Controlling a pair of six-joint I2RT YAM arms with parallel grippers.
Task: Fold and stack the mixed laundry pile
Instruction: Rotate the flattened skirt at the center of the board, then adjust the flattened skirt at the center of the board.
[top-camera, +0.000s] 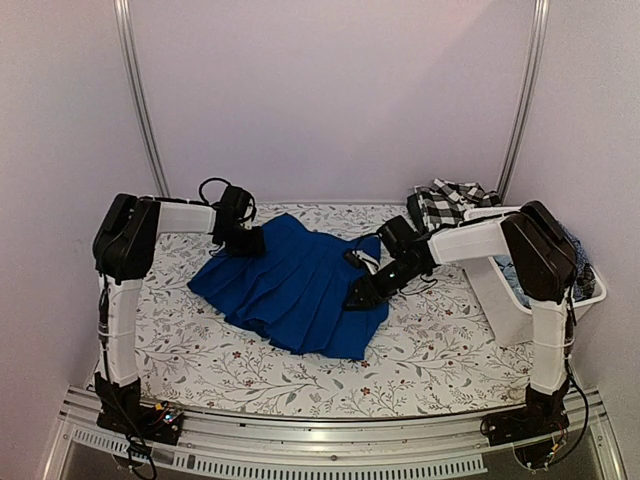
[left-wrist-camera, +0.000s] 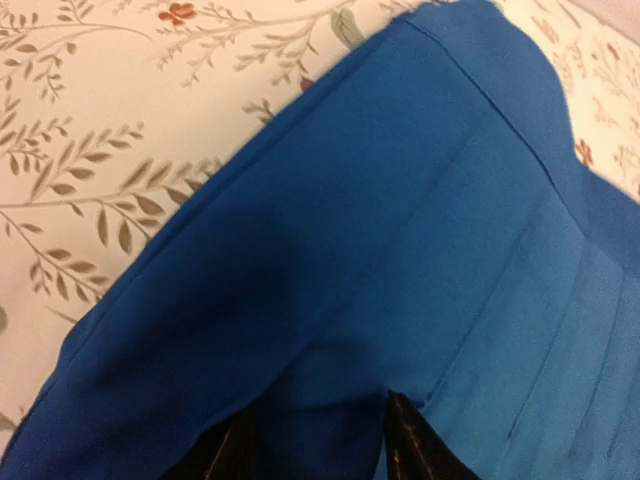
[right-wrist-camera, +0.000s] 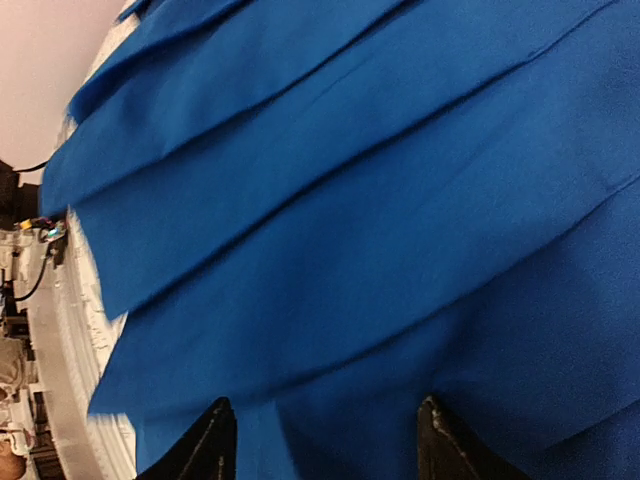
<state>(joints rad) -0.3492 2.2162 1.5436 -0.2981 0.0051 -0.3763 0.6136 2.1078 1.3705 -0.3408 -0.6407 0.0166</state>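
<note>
A royal blue pleated garment (top-camera: 290, 290) lies spread on the flower-patterned table cover (top-camera: 420, 360). My left gripper (top-camera: 255, 240) is pressed down on its far left corner. In the left wrist view the fingers (left-wrist-camera: 405, 440) stand apart, and a hump of the blue cloth (left-wrist-camera: 400, 250) bulges between them at the gripper (left-wrist-camera: 315, 440). My right gripper (top-camera: 358, 295) rests on the garment's right edge. In the right wrist view the gripper (right-wrist-camera: 325, 440) is open wide, tips down on the blue pleats (right-wrist-camera: 350, 200). A black-and-white plaid garment (top-camera: 450, 203) lies at the back right.
A white plastic tub (top-camera: 500, 300) stands at the right edge with bluish cloth (top-camera: 585, 270) inside, partly hidden by the right arm. The table cover (left-wrist-camera: 100, 150) shows bare beside the garment. Purple walls close in the back and sides.
</note>
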